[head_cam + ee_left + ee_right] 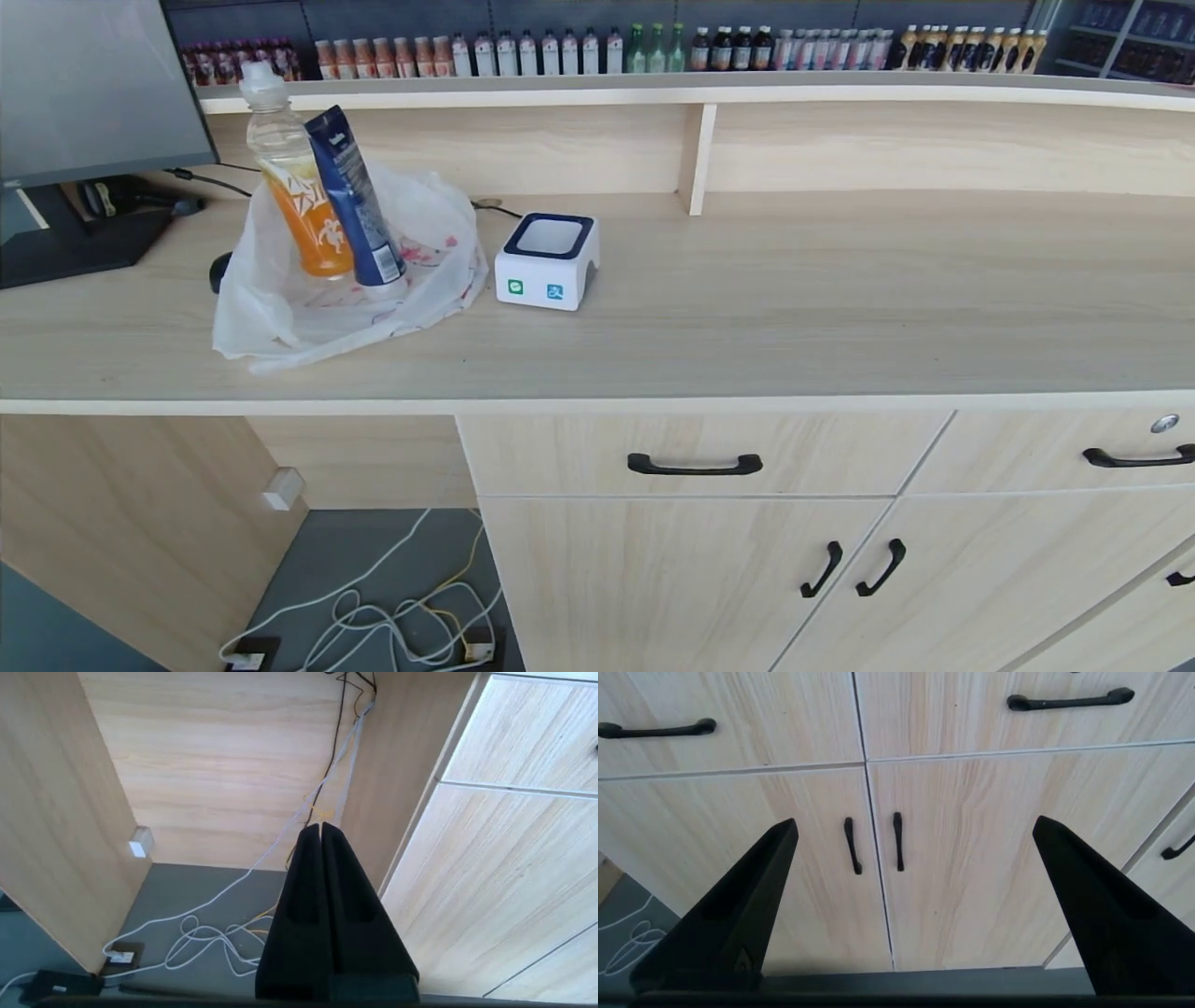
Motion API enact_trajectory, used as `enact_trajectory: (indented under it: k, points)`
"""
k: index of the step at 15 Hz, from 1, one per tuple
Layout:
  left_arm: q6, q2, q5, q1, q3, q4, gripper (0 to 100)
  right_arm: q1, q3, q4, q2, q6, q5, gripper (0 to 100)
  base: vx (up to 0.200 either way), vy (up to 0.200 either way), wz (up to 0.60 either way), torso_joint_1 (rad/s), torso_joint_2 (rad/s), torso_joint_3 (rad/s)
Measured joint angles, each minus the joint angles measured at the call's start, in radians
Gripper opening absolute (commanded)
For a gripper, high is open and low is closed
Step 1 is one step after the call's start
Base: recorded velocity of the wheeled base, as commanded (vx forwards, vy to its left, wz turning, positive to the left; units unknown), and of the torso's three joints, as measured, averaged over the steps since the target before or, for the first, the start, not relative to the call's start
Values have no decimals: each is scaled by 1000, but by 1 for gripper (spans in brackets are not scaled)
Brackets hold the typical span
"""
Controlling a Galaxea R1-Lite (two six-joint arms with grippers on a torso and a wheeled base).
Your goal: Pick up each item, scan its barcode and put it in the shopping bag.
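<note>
A white plastic shopping bag (439, 252) lies on the wooden counter (794, 308) at the left. An orange drink bottle (289, 177) and a blue snack packet (355, 201) stand in it, leaning together. A white scanner box (549, 260) with a dark-rimmed top sits just right of the bag. My left gripper (320, 833) hangs below the counter, shut with nothing held, facing the open knee space. My right gripper (915, 835) is open and empty in front of the cabinet doors (878, 877).
A monitor (93, 84) on a black base stands at the counter's far left. A raised shelf (709, 93) runs along the back with rows of bottles behind. Drawers and doors with black handles (695, 464) are under the counter. Loose cables (206, 938) lie on the floor.
</note>
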Motion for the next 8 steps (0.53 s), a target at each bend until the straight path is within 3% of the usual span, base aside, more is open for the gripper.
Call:
enact_trajectory:
  k: [8]
  points:
    - [2,0,0,0,0,0,0,1,0,0,0,4,0,100,0,0,0,0,0,0]
